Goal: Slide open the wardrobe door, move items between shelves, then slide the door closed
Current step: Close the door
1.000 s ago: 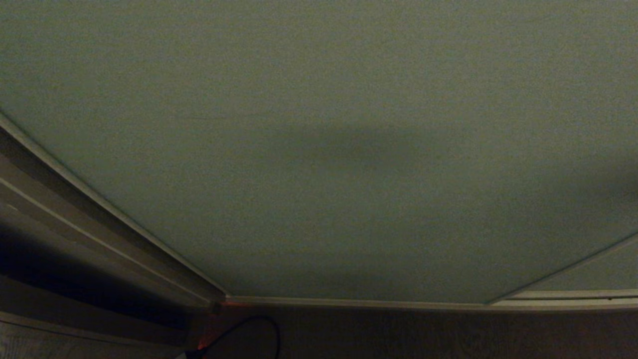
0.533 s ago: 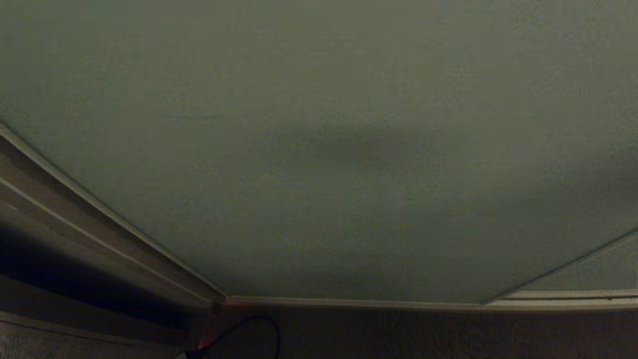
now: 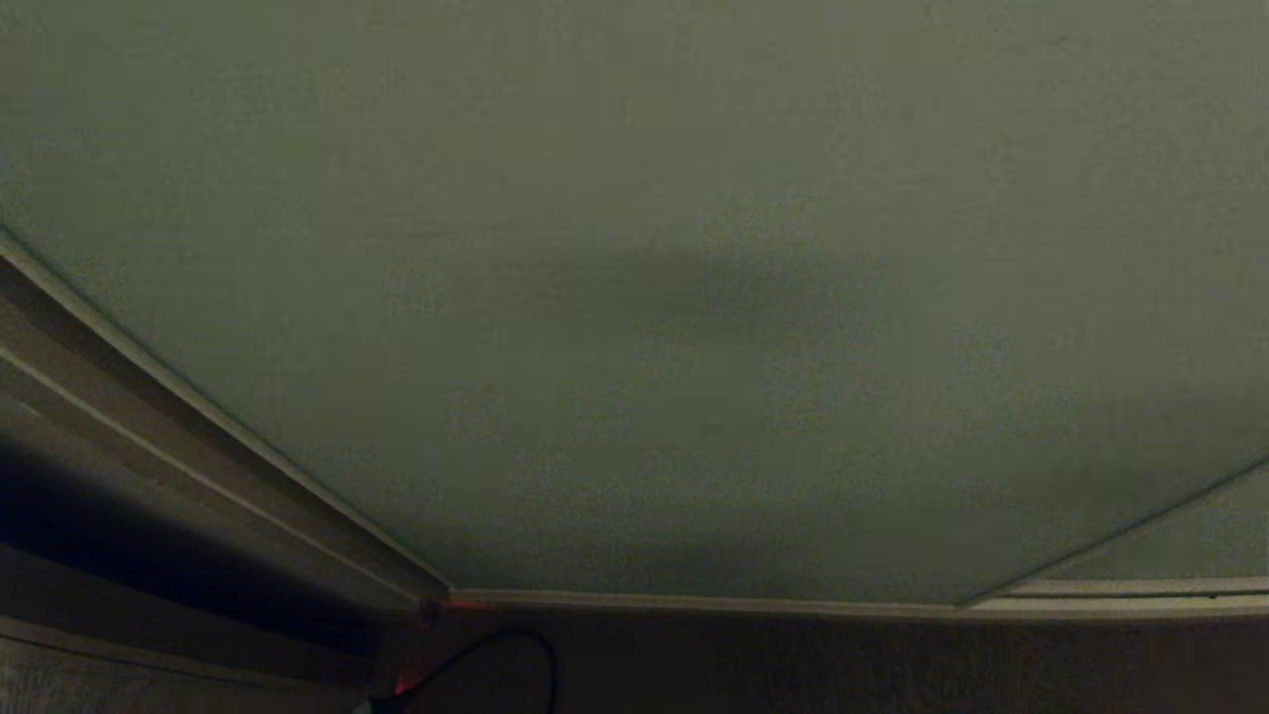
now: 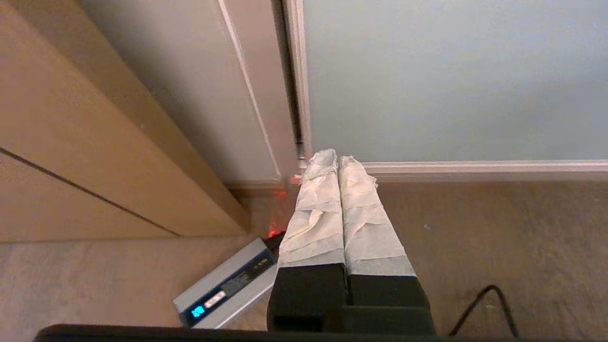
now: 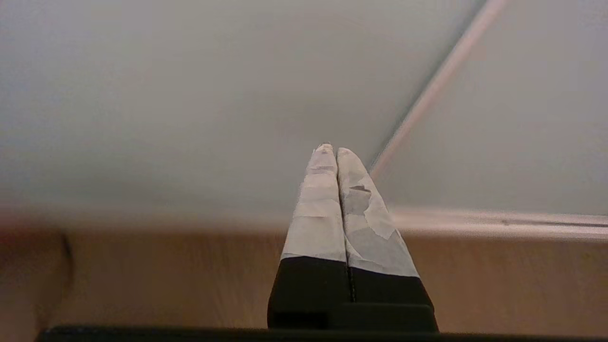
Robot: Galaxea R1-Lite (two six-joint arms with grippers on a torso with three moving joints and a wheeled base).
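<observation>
The sliding wardrobe door (image 3: 694,297) is a pale grey-green panel that fills the head view and covers the opening. The items and the shelves are hidden behind it. Neither arm shows in the head view. My left gripper (image 4: 337,159) is shut and empty, low over the floor, its taped tips pointing at the door's (image 4: 451,80) lower left corner. My right gripper (image 5: 331,149) is shut and empty too. It points at the lower part of the door (image 5: 190,95), close to the slim frame edge where a second panel (image 5: 522,118) overlaps.
Brown wood panelling (image 4: 71,142) stands left of the door. A grey power brick (image 4: 223,285) lies on the floor beside my left gripper, and a black cable (image 4: 479,304) loops on the floor to its other side. The pale bottom rail (image 3: 744,602) runs along the floor.
The dark shadow at the door's right edge in the head view has faded away. The door and the view itself have not shifted.
</observation>
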